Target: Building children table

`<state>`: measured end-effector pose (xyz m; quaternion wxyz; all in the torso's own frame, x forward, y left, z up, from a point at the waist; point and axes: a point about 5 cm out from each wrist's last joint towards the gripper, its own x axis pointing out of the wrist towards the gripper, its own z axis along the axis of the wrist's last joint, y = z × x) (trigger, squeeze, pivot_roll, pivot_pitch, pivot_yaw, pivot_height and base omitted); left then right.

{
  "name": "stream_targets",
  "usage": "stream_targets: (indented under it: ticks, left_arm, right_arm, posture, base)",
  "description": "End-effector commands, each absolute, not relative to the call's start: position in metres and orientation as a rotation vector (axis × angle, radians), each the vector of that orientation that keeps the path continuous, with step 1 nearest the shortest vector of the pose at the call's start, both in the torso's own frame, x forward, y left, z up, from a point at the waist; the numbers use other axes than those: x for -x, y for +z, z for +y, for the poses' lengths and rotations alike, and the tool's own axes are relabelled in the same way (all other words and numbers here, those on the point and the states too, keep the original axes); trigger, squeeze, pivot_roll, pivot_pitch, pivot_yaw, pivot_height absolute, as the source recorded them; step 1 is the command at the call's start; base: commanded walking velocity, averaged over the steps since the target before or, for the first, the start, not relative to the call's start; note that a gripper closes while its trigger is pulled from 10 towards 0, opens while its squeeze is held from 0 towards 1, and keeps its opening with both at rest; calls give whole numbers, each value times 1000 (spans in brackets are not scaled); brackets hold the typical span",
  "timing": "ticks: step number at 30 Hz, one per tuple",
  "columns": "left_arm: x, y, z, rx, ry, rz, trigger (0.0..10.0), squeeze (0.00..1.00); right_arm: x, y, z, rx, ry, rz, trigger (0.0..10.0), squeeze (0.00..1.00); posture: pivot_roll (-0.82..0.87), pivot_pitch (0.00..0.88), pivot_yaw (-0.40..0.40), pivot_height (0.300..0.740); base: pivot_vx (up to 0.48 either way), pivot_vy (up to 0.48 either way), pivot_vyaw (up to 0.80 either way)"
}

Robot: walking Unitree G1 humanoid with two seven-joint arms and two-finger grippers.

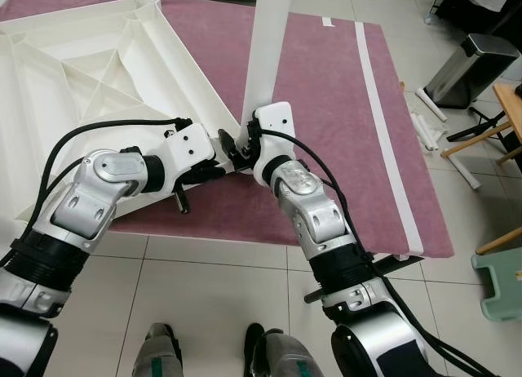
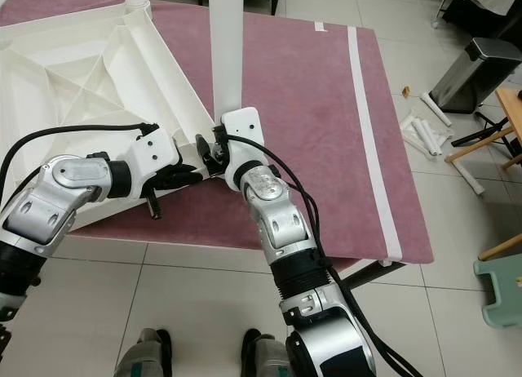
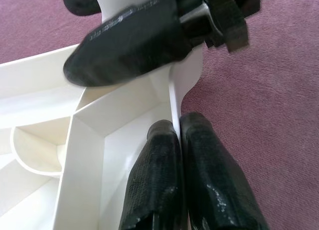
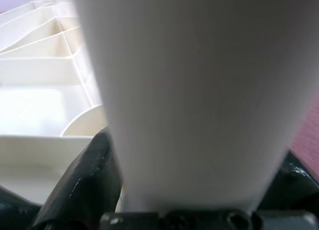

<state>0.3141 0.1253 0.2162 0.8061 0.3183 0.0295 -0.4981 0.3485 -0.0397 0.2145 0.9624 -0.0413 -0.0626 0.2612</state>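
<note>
Seating the white table leg into the near corner socket of the upturned tabletop on the purple rug, I'd keep it plumb; right gripper fingers wrap its base, left gripper fingers pinch the rim. No writing legible.

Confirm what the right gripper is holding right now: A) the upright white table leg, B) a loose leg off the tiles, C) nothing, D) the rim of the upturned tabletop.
A: the right gripper has its black fingers on either side of the upright white table leg at the tabletop corner.
</note>
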Motion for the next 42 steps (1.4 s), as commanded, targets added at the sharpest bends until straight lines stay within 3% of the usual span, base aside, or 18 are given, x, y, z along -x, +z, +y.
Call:
stream_targets:
  ticks: [1,3,7,13,14,15,16,24,32,38,39,42]
  left_arm:
    - [-279,226,109,-736,-1325,-45,0,0]
    - [-279,226,109,-736,-1325,-45,0,0]
    - [-252,221,120,-767,-1409,-12,0,0]
    - [-243,221,126,-775,-1429,-2,0,0]
    - [-241,222,127,-775,-1430,1,0,0]
    - [-241,222,127,-775,-1430,1,0,0]
    - [-241,221,127,-773,-1426,3,0,0]
    - [-242,223,124,-758,-1401,-10,0,0]
    - [-278,230,107,-715,-1285,-67,0,0]
    - [-288,231,103,-712,-1263,-76,0,0]
    - [-296,234,99,-702,-1244,-86,0,0]
    - [-305,236,94,-689,-1224,-96,0,0]
  right_arm:
    - [-342,233,-40,118,781,-198,10000,0]
    - [-342,233,-40,118,781,-198,10000,0]
    - [-327,238,-59,252,1104,-231,10000,0]
    - [-324,238,-66,280,1212,-210,10000,0]
    - [-324,238,-68,280,1240,-200,2863,0]
    - [-324,238,-68,280,1240,-200,2863,0]
    - [-324,237,-68,273,1262,-191,0,0]
    - [-326,228,-64,251,1242,-150,0,0]
    - [-352,200,-53,264,711,6,0,0]
    - [-357,197,-51,250,584,25,0,0]
    - [-359,193,-50,205,465,50,0,0]
    - [-358,189,-45,150,360,73,0,0]
  posture:
    - [170,218,-53,740]
    - [170,218,-53,740]
    - [180,218,-62,740]
    - [186,219,-66,740]
    - [188,218,-66,740]
    - [188,218,-66,740]
    - [189,218,-68,740]
    - [184,218,-64,740]
    - [175,212,-56,740]
    - [174,211,-54,740]
    - [172,207,-53,740]
    - [171,203,-50,740]
  base:
    - [0,0,0]
    - [0,0,0]
    - [0,0,0]
    - [0,0,0]
    - [0,0,0]
    - [0,0,0]
    - [0,0,0]
    - [0,0,0]
    - [0,0,0]
    - [0,0,0]
    - [0,0,0]
    - [0,0,0]
